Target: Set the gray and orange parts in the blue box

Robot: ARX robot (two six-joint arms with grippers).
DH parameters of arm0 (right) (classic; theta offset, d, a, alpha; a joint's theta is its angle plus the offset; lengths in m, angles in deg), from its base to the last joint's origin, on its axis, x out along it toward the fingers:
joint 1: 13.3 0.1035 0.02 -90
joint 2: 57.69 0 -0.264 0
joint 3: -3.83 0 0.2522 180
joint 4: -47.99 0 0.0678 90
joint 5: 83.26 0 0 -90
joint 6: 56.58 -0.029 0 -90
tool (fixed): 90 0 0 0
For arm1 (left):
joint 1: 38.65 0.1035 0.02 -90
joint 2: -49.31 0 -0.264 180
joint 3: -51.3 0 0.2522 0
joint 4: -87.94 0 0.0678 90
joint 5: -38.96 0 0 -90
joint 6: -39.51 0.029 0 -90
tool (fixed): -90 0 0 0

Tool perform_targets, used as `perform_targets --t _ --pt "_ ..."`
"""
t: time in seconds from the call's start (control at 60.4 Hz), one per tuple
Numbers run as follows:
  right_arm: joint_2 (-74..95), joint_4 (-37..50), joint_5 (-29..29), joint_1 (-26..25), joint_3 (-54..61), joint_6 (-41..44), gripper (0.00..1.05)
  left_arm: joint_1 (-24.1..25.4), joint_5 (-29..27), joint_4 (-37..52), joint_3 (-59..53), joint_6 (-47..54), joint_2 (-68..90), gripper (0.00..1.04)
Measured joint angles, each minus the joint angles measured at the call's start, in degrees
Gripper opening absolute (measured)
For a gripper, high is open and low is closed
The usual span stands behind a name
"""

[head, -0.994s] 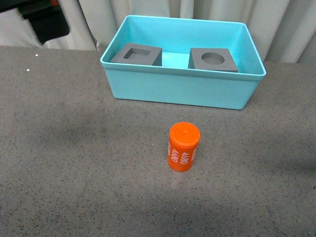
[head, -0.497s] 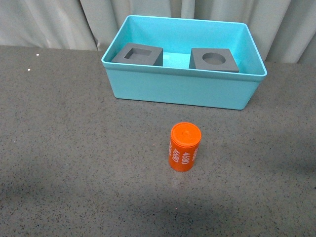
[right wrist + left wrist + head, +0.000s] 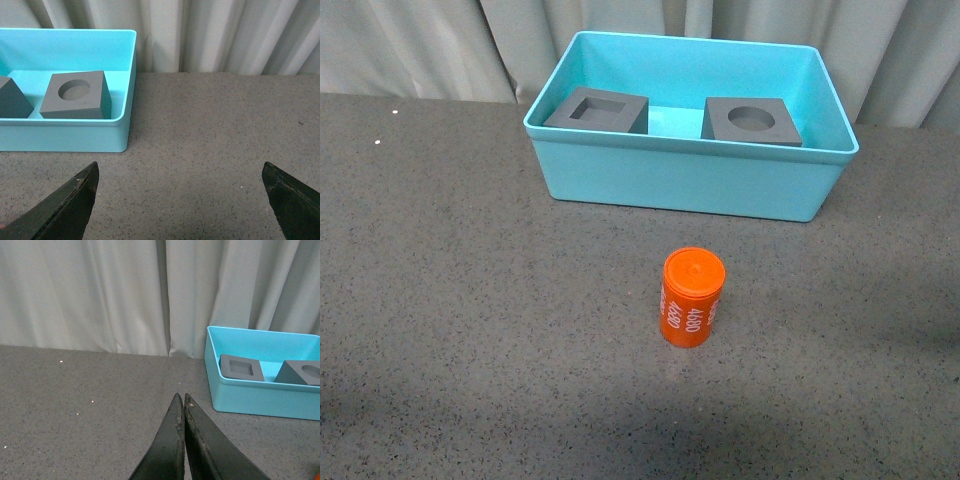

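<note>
A dark gray speckled tabletop [image 3: 460, 300] carries two things directly: the turquoise blue box [image 3: 685, 182] toward its far edge, and an orange cylinder [image 3: 692, 297] standing upright nearer the robot, apart from the box

Box [image 3: 690, 185] turquoise; square-recess cube [image 3: 597, 110] and round-recess cube [image 3: 752, 121] matte gray. Cylinder [image 3: 693, 297] orange, white digits. Tabletop [image 3: 470, 300] dark gray speckled, curtain [image 3: 420, 50] pale gray
</note>
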Motion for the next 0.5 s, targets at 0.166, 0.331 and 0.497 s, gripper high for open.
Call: perform_targets --t 0.166,0.331,0.497 --pt "0.0 0.0 -0.02 0.0 0.0 0.0 0.95 0.13 0.2 -4.26 0.0 0.07 -4.52 0.04" --pt "0.0 0.0 0.0 0.0 0.0 0.0 0.95 0.13 0.26 -7.93 0.0 0.07 -8.33 0.04" --pt "0.0 0.0 0.0 0.0 0.0 0.0 0.95 0.13 0.26 -10.93 0.0 0.07 -11.3 0.04"
